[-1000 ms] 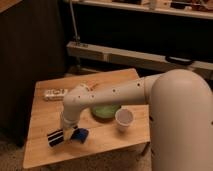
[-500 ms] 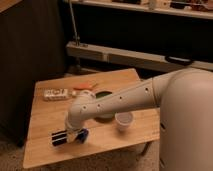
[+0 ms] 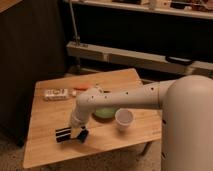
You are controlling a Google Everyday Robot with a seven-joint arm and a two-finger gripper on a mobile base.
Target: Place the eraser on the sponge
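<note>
Hand (image 3: 75, 134) sits low over the near-left part of the wooden surface (image 3: 47, 115), at about 7 o'clock from the green bowl (image 3: 105, 113). The white arm reaches down to it from the 3 o'clock side. It is clamped on the eraser (image 3: 63, 134). The black bar with its pale stripe juts out of the hand toward 9 o'clock, roughly level and close above the wood.

The sponge (image 3: 84, 135) is hard to make out. A dark bluish patch tucked under the hand at its 3 o'clock edge is probably the sponge, and the wrist covers most of it. Eraser and sponge are therefore just beside each other, with the hand between and over them. Whether the bar touches the sponge cannot be told from this angle.

On progress, the eraser is in the grip and has reached the sponge's neighbourhood, so the carrying part looks largely settled. It does not yet lie on the sponge, because most of its visible length hangs over bare wood at the 9 o'clock side. What is left appears to be shifting the bar toward 3 o'clock until it is over the blue block, lowering it, letting go and drawing the arm clear.

A white cup (image 3: 124, 119) stands at 3 o'clock from the bowl. A whitish packet (image 3: 56, 94) lies toward 11 o'clock from the hand. Both are well apart from the working spot.
</note>
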